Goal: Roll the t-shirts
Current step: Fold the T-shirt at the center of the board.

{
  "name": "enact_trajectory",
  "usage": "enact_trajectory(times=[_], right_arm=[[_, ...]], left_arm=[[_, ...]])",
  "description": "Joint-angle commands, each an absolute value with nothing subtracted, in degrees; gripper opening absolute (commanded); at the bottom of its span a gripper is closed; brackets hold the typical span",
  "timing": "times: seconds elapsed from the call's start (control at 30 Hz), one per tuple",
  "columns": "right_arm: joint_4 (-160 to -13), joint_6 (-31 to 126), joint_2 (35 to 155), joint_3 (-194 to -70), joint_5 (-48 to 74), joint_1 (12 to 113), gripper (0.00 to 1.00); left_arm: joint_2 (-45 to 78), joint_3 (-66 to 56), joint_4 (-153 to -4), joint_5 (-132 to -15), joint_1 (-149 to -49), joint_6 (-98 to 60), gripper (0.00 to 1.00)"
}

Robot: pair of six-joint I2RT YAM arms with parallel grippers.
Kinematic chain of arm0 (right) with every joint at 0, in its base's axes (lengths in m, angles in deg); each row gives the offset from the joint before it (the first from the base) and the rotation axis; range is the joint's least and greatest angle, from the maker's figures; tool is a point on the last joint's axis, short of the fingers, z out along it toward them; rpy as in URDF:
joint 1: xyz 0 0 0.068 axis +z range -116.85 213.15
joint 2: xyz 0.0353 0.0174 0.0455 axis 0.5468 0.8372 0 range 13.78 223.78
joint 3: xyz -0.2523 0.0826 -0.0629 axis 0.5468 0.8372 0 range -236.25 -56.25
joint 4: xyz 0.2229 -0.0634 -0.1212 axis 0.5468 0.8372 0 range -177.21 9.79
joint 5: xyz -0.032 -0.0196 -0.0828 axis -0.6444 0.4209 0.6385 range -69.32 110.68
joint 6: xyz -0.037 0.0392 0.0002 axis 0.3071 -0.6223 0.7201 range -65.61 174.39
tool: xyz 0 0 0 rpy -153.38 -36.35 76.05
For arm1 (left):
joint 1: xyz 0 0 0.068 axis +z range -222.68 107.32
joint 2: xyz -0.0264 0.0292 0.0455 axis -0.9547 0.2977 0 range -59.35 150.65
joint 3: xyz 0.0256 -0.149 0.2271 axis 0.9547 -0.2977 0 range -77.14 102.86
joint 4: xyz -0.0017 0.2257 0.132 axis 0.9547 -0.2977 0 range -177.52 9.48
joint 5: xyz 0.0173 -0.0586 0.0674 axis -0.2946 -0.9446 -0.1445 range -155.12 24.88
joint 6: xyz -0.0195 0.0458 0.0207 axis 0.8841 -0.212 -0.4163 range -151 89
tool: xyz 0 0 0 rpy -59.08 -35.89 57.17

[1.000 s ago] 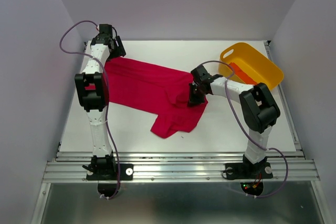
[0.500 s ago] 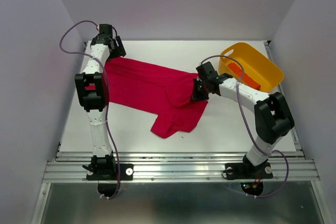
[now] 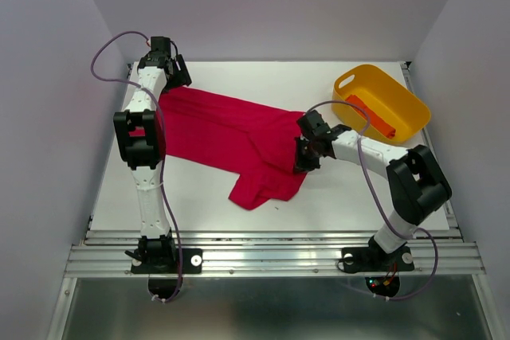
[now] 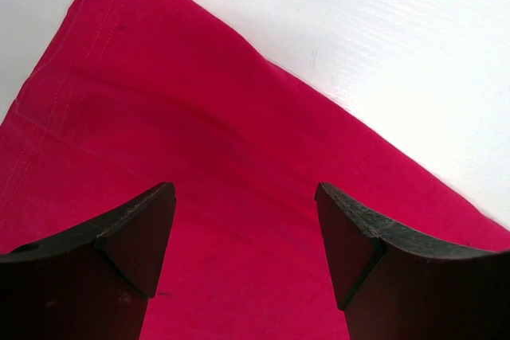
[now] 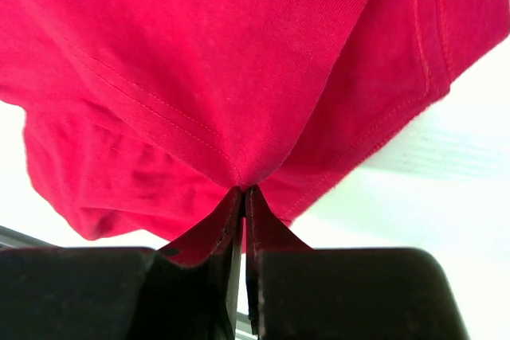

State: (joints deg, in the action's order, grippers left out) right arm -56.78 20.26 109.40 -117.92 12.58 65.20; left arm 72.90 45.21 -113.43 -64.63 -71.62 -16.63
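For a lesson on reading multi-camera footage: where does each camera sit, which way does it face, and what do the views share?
Top external: above and behind the arms, looking down on the table; both arms show whole.
Left wrist: on the left arm, looking down past the open left gripper at the crimson t-shirt edge.
Right wrist: on the right arm, looking along the shut right gripper pinching the crimson t-shirt.
Shared: all three show it.

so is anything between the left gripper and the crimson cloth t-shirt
Nothing visible. The left gripper hangs open right over the crimson cloth t-shirt near its far-left corner, only bare cloth showing between its fingers.
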Motion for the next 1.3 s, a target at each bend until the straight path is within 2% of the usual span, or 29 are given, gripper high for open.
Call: enact_trajectory(times=[0.0, 0.07, 0.13, 0.2, 0.27, 0.43, 0.53, 0.57, 0.73, 1.03, 1.27], right_arm=[[-56.8, 19.05, 108.36, -116.19, 12.59, 66.11, 0.11], [-56.54, 19.4, 108.18, -116.1, 12.5, 66.11, 0.18], [-55.23, 20.02, 108.18, -116.8, 14.33, 66.11, 0.41], [-53.91, 20.46, 108.0, -118.64, 16.97, 66.11, 0.46], [-52.15, 21.86, 107.83, -120.14, 21.45, 66.11, 0.48], [-51.79, 23.71, 108.17, -124.53, 23.93, 60.23, 0.44], [-54.59, 24.24, 110.02, -128.4, 24.89, 57.06, 0.38], [-55.3, 24.07, 110.89, -130.58, 24.81, 56.27, 0.33], [-58.82, 24.33, 120.63, -139.54, 22.0, 52.93, 0.27], [-58.83, 23.63, 134.71, -153.27, 22.17, 51.87, 0.2], [-59.53, 22.66, 139.64, -153.29, 22.96, 50.82, 0.17]], left_arm=[[68.09, 45.03, -113.74, -64.85, -71.98, -17.29, 0.82], [68.35, 45.38, -113.74, -64.86, -71.98, -17.29, 0.82], [68.44, 45.47, -113.74, -64.86, -72.15, -17.2, 0.82], [68.53, 45.56, -113.83, -64.86, -72.24, -17.29, 0.82], [68.53, 45.56, -114.09, -64.86, -72.33, -17.47, 0.82], [68.71, 45.47, -114.18, -64.86, -72.24, -17.91, 0.82], [69.23, 45.38, -113.92, -66.68, -72.33, -17.64, 0.82], [69.41, 45.47, -113.83, -67.05, -72.33, -17.47, 0.82], [70.99, 45.82, -113.57, -68.46, -72.33, -16.85, 0.82], [75.29, 48.9, -114.18, -68.46, -72.42, -16.76, 0.82], [78.63, 50.04, -113.48, -69.16, -70.92, -15.97, 0.82]])
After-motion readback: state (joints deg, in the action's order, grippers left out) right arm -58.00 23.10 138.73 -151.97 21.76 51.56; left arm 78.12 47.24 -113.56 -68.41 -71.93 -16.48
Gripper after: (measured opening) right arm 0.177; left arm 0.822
